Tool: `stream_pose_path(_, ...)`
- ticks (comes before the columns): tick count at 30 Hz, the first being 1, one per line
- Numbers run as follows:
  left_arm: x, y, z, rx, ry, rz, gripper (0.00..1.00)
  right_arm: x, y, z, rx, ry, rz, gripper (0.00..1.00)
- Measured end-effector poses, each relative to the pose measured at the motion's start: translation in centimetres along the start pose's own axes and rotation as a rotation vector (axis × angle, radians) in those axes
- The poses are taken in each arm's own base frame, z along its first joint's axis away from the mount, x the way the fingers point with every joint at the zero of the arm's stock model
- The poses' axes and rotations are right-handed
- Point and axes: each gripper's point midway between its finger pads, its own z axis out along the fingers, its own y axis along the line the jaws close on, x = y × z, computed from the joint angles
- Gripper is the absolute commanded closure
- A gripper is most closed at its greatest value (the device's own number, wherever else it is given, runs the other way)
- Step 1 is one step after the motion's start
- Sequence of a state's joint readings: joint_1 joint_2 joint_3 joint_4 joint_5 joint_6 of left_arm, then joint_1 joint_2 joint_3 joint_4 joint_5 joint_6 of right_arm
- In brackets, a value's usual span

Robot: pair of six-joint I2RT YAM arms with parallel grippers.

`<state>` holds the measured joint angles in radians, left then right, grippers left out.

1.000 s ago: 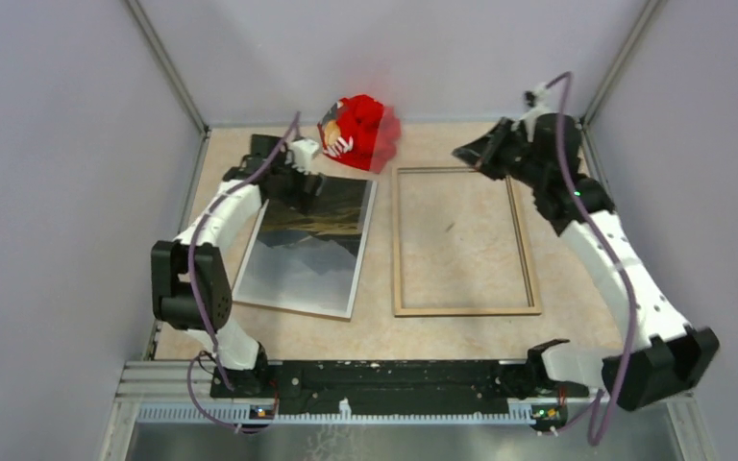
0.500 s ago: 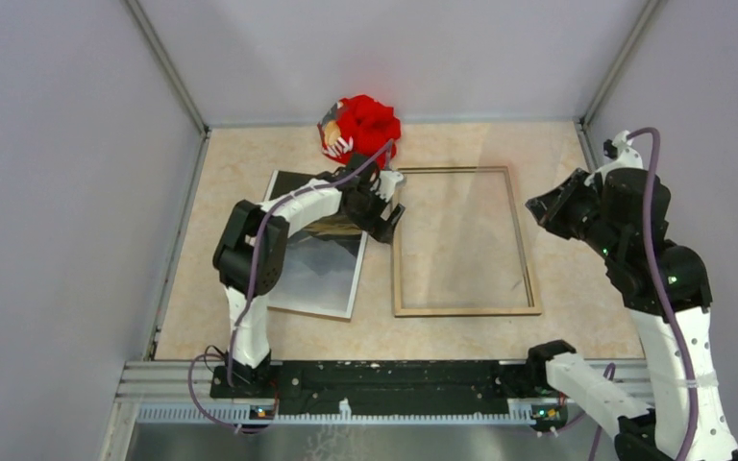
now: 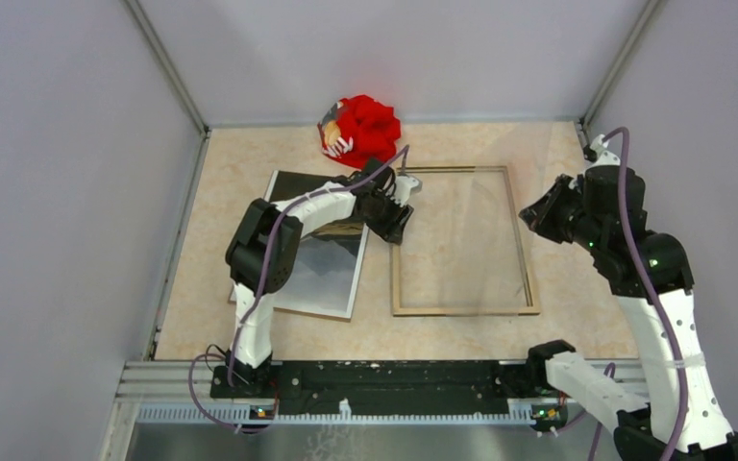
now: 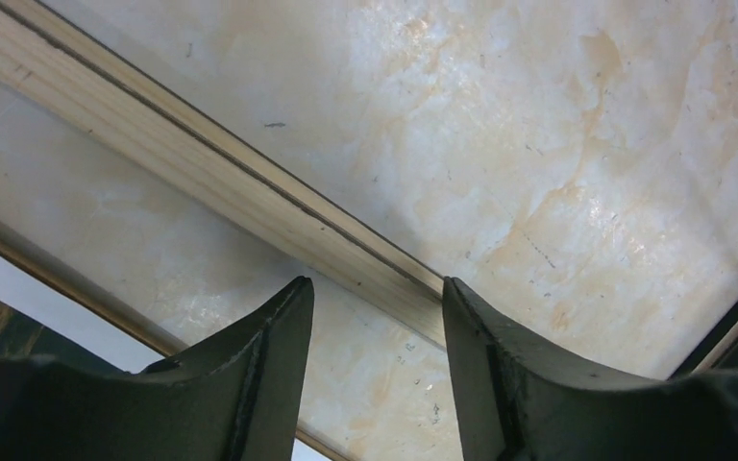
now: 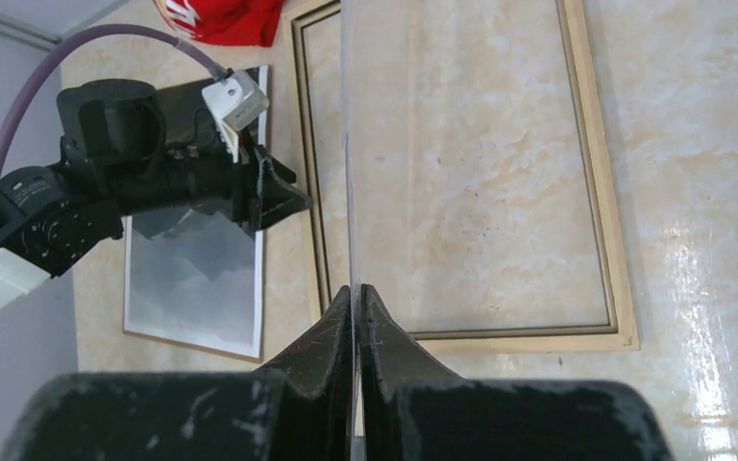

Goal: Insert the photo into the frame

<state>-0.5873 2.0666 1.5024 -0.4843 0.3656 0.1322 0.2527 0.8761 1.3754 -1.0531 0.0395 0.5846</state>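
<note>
The photo (image 3: 319, 269), a dark misty mountain print with a white edge, lies flat left of the frame; it also shows in the right wrist view (image 5: 192, 279). The frame (image 3: 532, 288) lies wood side up at the table's centre. My left gripper (image 3: 396, 213) is open and empty, low over the frame's left rail (image 4: 202, 163) near its middle, with the jaws (image 4: 377, 283) astride the rail's inner edge. My right gripper (image 3: 530, 213) is shut on a clear pane (image 5: 346, 144), held on edge above the frame (image 5: 603, 192). The pane is faint in the top view (image 3: 500, 192).
A red cloth bundle (image 3: 365, 130) sits at the back, just beyond the photo and the frame's far left corner. Grey walls and metal posts close in the table on three sides. The black rail with the arm bases (image 3: 394, 379) runs along the near edge.
My left gripper has swung right from the photo's far left corner to the frame's left rail. My right arm has pulled the clear pane off the frame and holds it raised at the right.
</note>
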Motion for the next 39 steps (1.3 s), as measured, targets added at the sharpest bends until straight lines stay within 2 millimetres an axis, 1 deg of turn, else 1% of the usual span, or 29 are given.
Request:
stream_pose_path(2, 0.0, -0.2, 0.2, 0.002, -0.008, 0.013, 0.53, 0.3, 0.1, 0.6, -0.003, 0.016, -0.002, 1.00)
stream_pose_path(3, 0.0, -0.4, 0.2, 0.004, -0.014, 0.021, 0.54, 0.4, 0.1, 0.9, -0.005, 0.023, -0.003, 1.00)
stream_pose_path(8, 0.2, -0.3, -0.1, -0.019, -0.038, 0.039, 0.57, 0.6, 0.6, 1.3, -0.031, 0.038, -0.007, 1.00)
stream_pose_path(15, 1.1, 0.5, -1.2, -0.085, -0.052, 0.083, 0.57, 1.2, 1.5, 2.4, -0.087, 0.064, -0.004, 1.00)
stream_pose_path(18, 1.6, 0.8, -1.6, -0.107, -0.056, 0.103, 0.50, 1.7, 1.9, 3.1, -0.108, 0.086, 0.001, 1.00)
stream_pose_path(20, 1.9, 1.0, -1.9, -0.119, -0.053, 0.114, 0.39, 1.7, 2.2, 3.4, -0.119, 0.094, 0.003, 1.00)
stream_pose_path(22, 2.0, 1.3, -2.0, -0.132, -0.045, 0.123, 0.33, 1.7, 2.5, 3.7, -0.135, 0.093, 0.003, 1.00)
stream_pose_path(25, 2.8, 1.4, -2.3, -0.132, -0.009, 0.112, 0.17, 1.8, 2.8, 4.1, -0.148, 0.098, 0.006, 1.00)
stream_pose_path(27, 3.1, 1.3, -2.8, -0.129, 0.018, 0.099, 0.11, 1.8, 3.0, 4.4, -0.158, 0.102, 0.010, 1.00)
stream_pose_path(29, 2.9, 1.2, -3.6, -0.130, 0.022, 0.092, 0.08, 1.7, 3.4, 4.8, -0.171, 0.110, 0.014, 1.00)
stream_pose_path(31, 2.1, 1.1, -5.1, -0.133, -0.001, 0.085, 0.06, 1.8, 3.7, 5.4, -0.180, 0.122, 0.018, 1.00)
stream_pose_path(33, 1.0, 1.3, -7.0, -0.138, -0.043, 0.075, 0.07, 1.9, 3.9, 6.1, -0.186, 0.140, 0.022, 1.00)
stream_pose_path(34, 0.2, 1.5, -8.3, -0.139, -0.075, 0.067, 0.08, 2.0, 4.1, 6.6, -0.191, 0.150, 0.024, 1.00)
stream_pose_path(37, -1.7, 3.3, -11.9, -0.170, -0.171, 0.033, 0.13, 2.1, 4.8, 7.6, -0.213, 0.176, 0.047, 1.00)
stream_pose_path(39, -2.1, 4.8, -13.7, -0.196, -0.209, 0.008, 0.17, 2.0, 5.6, 8.2, -0.241, 0.188, 0.067, 1.00)
